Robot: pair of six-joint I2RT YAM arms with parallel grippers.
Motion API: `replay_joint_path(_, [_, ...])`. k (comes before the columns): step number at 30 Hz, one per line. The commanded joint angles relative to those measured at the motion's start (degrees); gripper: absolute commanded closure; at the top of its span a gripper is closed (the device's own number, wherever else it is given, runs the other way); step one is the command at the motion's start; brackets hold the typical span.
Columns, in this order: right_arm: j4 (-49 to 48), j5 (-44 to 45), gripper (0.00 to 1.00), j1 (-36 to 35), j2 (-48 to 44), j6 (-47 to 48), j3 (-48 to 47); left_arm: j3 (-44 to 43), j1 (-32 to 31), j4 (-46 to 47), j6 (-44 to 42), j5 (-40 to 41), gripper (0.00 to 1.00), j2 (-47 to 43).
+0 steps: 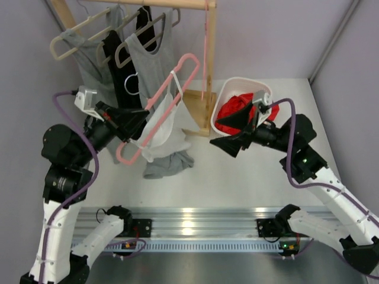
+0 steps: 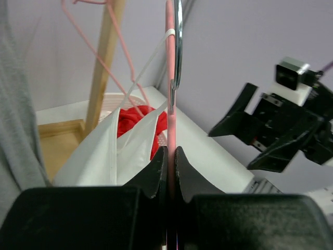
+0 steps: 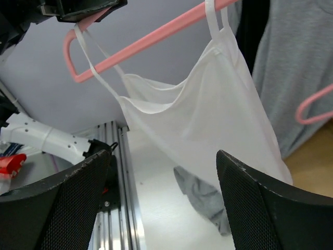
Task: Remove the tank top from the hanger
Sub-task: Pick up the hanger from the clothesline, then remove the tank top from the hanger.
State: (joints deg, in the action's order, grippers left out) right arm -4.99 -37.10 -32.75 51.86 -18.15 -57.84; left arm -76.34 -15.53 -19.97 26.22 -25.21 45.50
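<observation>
Here left gripper (image 2: 170, 152) clamps the pink hanger (image 3: 156, 37) (white tank top (image 3: 208, 114) hanging); right gripper (image 1: 228, 135) gapes wide.

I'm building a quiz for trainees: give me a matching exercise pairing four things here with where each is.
1 pink plastic hanger
2 white tank top
3 red cloth
4 crumpled grey garment

A lying on the table
B clamped in the left gripper
C inside the white plastic basket
D hanging from the hanger

Pairs: 1-B, 2-D, 3-C, 4-A.
</observation>
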Motion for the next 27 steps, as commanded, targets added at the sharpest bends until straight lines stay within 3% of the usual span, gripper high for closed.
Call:
replay_joint_path(1, [-7.56, 2.20, 0.18, -6.17, 0.35, 5.76, -1.31, 0.31, -0.29, 4.06, 4.54, -10.81, 1.00, -4.09])
replay_joint_path(10, [-14.61, 15.73, 0.17, -17.42, -0.35, 8.92, 2.39, -2.50, -0.20, 1.86, 7.53, -20.22, 1.00, -9.20])
replay_joint_path(19, [-11.44, 16.18, 0.19, -25.16, 4.30, 10.51, -2.27, -1.10, -0.03, 1.77, 8.24, -23.30, 1.00, -9.90])
replay_joint_path(20, [-11.27, 16.36, 0.33, -25.86, 4.65, 10.59, -2.53, -0.92, -0.03, 1.77, 8.24, -23.30, 1.00, -9.99])
replay_joint_path(22, [-10.22, 17.32, 0.49, -26.13, 5.27, 10.51, -2.97, -0.75, -0.12, 1.86, 8.32, -23.39, 1.00, -9.99])
replay_joint_path(23, [-9.51, 18.63, 0.66, -26.22, 5.19, 10.51, -3.15, -0.57, -0.12, 1.86, 8.32, -23.74, 1.00, -9.99])
replay_joint_path(26, [-9.16, 20.31, 0.94, -26.13, 4.14, 10.07, -2.63, -0.13, -0.11, 1.77, 8.24, -24.35, 1.00, -9.99])
replay_joint_path(27, [-9.16, 21.62, 0.97, -26.13, 3.52, 9.98, -2.36, 0.13, -0.12, 1.77, 8.24, -24.36, 1.00, -9.99])
